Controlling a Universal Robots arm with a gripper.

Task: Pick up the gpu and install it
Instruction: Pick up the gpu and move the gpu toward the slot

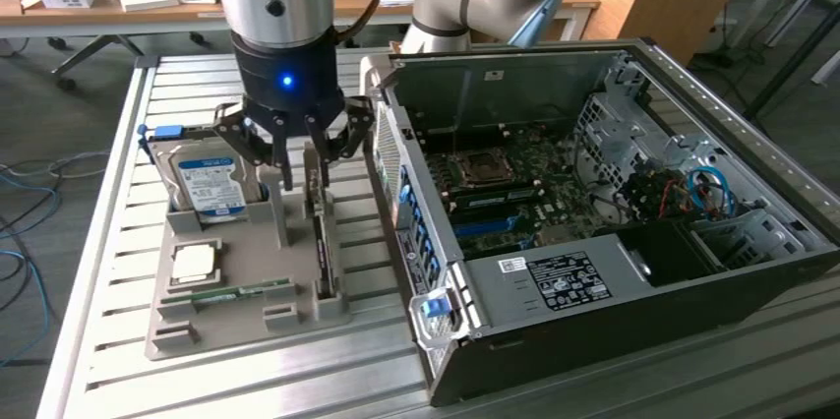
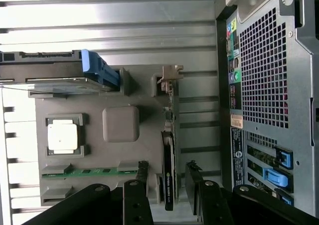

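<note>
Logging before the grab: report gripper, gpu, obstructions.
Copy: gripper open, fingers flanking the gpu, not gripping. The gpu stands on edge in the gray tray. The hard drive stands alongside, clear of the fingers.

Soft, even indoor light fills the exterior view, leaving faint shadows around the grey plastic parts tray (image 1: 230,326) and a dimmer interior in the open dark grey steel computer case (image 1: 591,350). In the wrist view, the ribbed silver metal table (image 2: 124,15) glares nearly white.

No legible txt, blue HDD label (image 1: 210,188) & case sticker (image 1: 565,278) unreadable
</note>
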